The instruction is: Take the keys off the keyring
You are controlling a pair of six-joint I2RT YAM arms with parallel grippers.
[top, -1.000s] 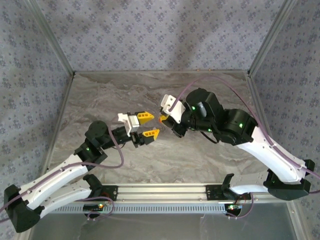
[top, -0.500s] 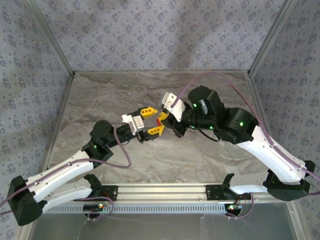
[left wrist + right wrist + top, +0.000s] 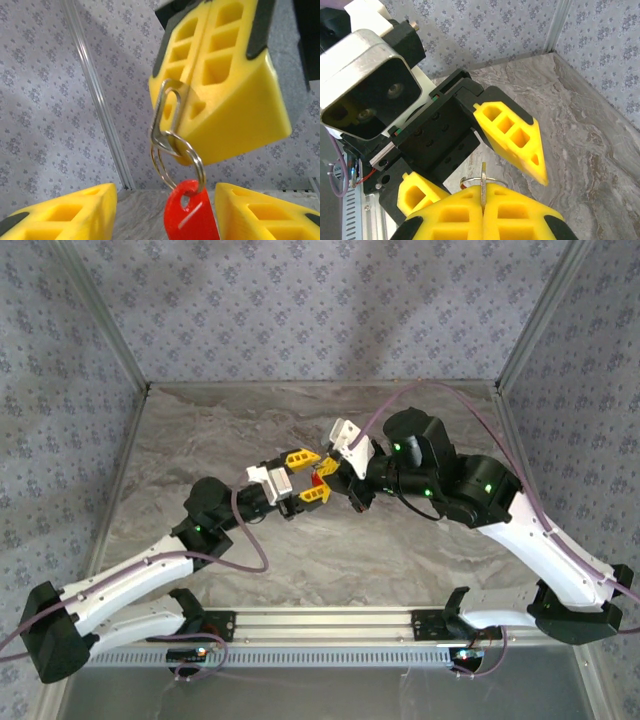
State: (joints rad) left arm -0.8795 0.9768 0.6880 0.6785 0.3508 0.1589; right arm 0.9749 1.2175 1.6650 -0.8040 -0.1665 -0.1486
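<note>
Keyring (image 3: 192, 220): we see it hanging in mid-air over the middle of the bench (image 3: 200, 440), a silvery split ring with a red tag at 6 o'clock beneath the right fingers.
Right end effector (image 3: 200, 110): clamped fully closed on a thin silvery piece (image 3: 157, 116), which we take for a wire loop clip threaded on the ring.
Left end effector (image 3: 306, 478): about half open and holding nothing. It reaches in from 8 o'clock, its fingers flanking the tag without touching.
Progress: we judge nothing is off yet; all the separating is left.
Writing: none readable; the tag bears only a pale slanted line.
</note>
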